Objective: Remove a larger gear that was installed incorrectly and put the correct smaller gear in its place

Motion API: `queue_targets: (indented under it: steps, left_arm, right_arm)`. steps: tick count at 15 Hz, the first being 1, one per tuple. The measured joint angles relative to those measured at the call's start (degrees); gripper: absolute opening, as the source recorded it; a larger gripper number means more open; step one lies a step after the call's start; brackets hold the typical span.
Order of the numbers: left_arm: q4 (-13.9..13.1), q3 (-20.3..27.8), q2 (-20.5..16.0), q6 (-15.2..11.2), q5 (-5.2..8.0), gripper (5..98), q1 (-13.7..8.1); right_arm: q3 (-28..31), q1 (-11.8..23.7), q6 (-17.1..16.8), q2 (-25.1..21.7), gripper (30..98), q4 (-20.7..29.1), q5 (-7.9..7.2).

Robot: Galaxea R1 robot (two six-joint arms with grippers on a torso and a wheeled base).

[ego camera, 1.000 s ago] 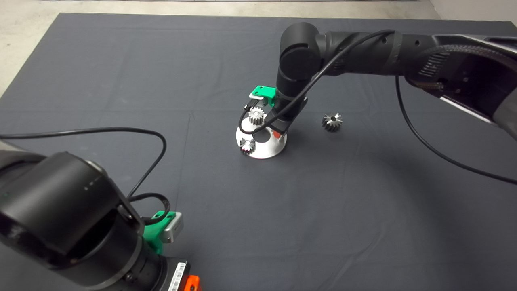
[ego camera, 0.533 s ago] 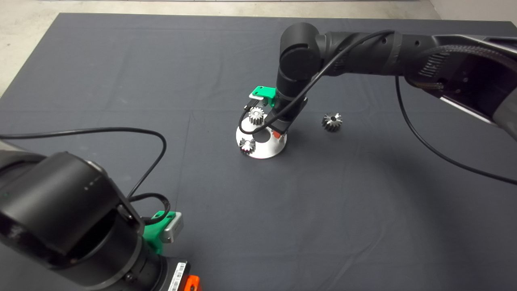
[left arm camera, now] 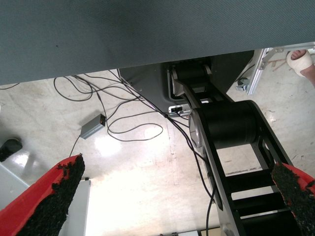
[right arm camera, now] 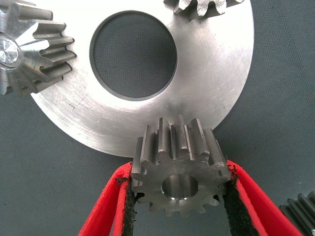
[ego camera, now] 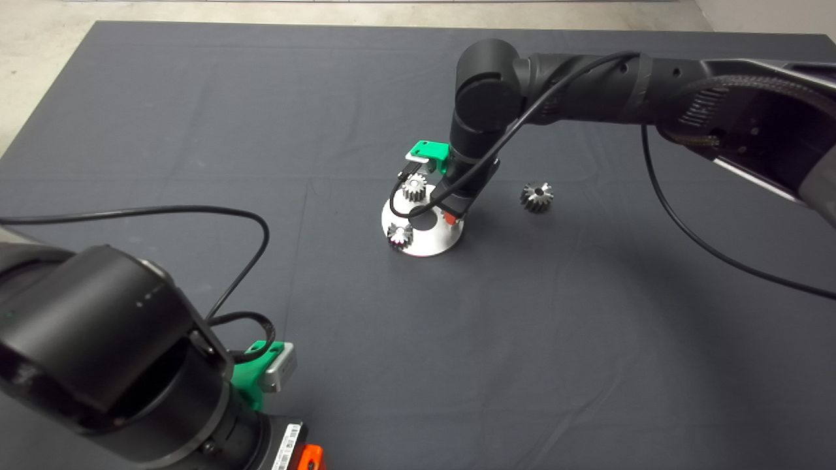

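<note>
My right gripper (ego camera: 449,214) is over the near right rim of a round silver plate (ego camera: 432,243). In the right wrist view it (right arm camera: 179,169) is shut on the smaller gear (right arm camera: 179,189), held by its teeth just over the plate's edge (right arm camera: 216,88). Two twin small gears sit on the plate (ego camera: 415,187) (ego camera: 399,235); they also show in the right wrist view (right arm camera: 29,49) (right arm camera: 206,6). The plate has a round centre hole (right arm camera: 133,54). The larger gear (ego camera: 537,196) lies on the mat to the right of the plate. The held gear is hidden in the head view.
My left gripper (left arm camera: 172,196) is open and parked off the mat's near left corner (ego camera: 264,369). Its wrist view shows floor, cables and a person's foot (left arm camera: 301,61). A black cable (ego camera: 196,210) loops over the left of the mat.
My right arm has shifted slightly to the right over the plate with the gear in its grip. The gears on the plate and the larger gear have not moved.
</note>
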Motion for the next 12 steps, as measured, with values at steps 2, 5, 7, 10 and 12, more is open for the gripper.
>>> queue_targets:
  steps: [2,5,7,10,12]
  left_arm:
    - [0.0,0.0,0.0,0.0,0.0,98.2,0.0]
    - [0.0,0.0,0.0,0.0,0.0,98.2,0.0]
    - [0.0,0.0,0.0,0.0,0.0,98.2,0.0]
    - [0.0,0.0,0.0,0.0,0.0,98.2,0.0]
    - [0.0,0.0,0.0,0.0,0.0,98.2,0.0]
  right_arm:
    - [0.0,-0.4,-0.1,0.0,39.5,0.0,0.0]
    - [0.1,-0.4,-0.2,0.0,39.7,-0.1,0.0]
    - [0.1,-0.4,-0.3,0.0,39.6,-0.1,0.0]
    - [0.1,-0.5,-0.4,0.0,39.6,-0.2,0.0]
    - [0.2,-0.5,-0.4,0.0,39.5,-0.2,0.0]
